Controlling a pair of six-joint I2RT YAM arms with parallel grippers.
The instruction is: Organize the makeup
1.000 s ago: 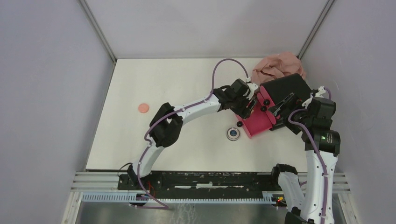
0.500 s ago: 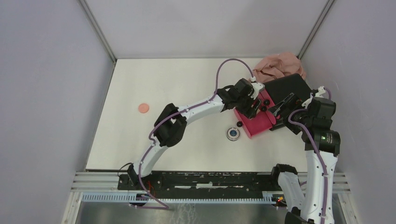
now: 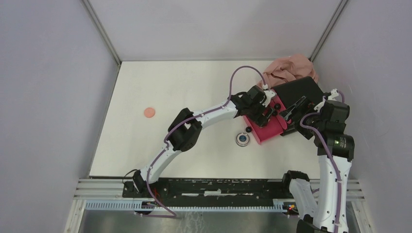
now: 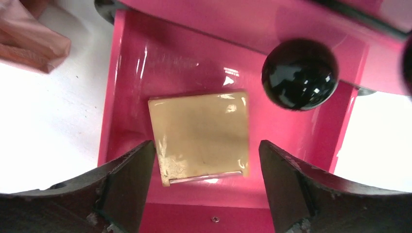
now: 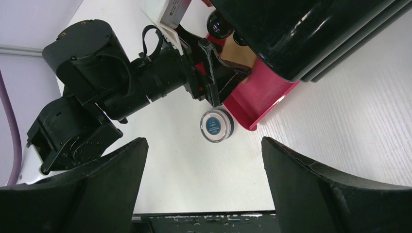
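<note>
The tan square pad (image 4: pixel 201 136) lies flat on the floor of an open magenta drawer (image 4: pixel 131 73). My left gripper (image 4: pixel 206 148) is open just above the pad, one finger on each side, not touching it. In the top view the left gripper (image 3: pixel 266 110) is over the drawer (image 3: pixel 272 130). The round silver compact (image 3: pixel 242 139) sits on the table in front of the drawer and also shows in the right wrist view (image 5: pixel 217 124). The round salmon puff (image 3: pixel 149 112) lies far left. My right gripper (image 5: pixel 204 145) is open and empty beside the box. The sponges and the vial are out of view.
The black box (image 3: pixel 299 92) stands at the back right, with the pinkish-beige cloth (image 3: pixel 289 69) bunched behind it. A black knob (image 4: pixel 300 74) of the drawer above hangs over the open drawer. The right arm (image 3: pixel 333 141) stands close to the box's right side.
My left gripper has moved right and further in over the open drawer. The right arm, compact and puff have not moved.
</note>
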